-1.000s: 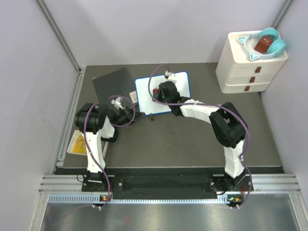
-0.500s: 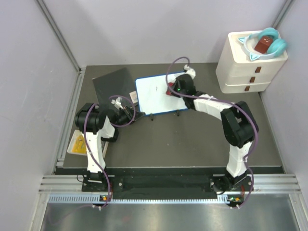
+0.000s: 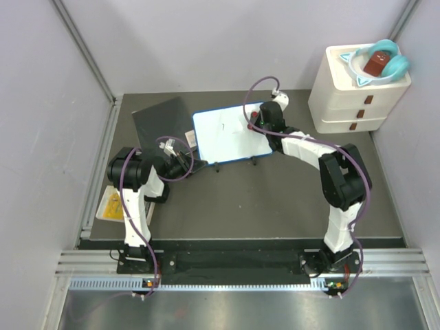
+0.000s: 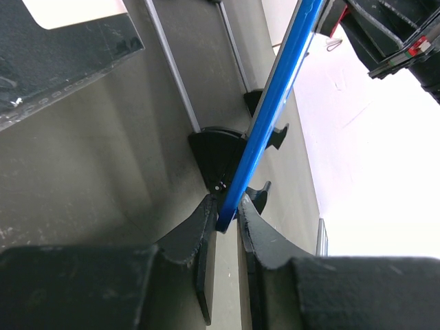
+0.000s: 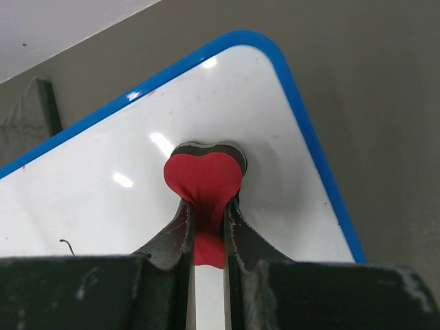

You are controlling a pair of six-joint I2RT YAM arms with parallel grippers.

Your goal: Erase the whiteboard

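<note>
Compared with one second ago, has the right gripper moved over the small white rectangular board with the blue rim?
Yes. The right gripper, pinching a red pad, went from the middle of the whiteboard towards the white drawer unit.

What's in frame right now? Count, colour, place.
whiteboard: 1, white with blue rim, back centre of the table
dark mark: 1, small, on whiteboard
red pad: 1, pressed on whiteboard near a corner
sheet: 1, dark grey, left of whiteboard
drawer unit: 1, white, back right
headphones: 1, teal, atop drawer unit
packet: 1, yellow, left edge
left gripper: shut on whiteboard rim
right gripper: shut on red pad
</note>
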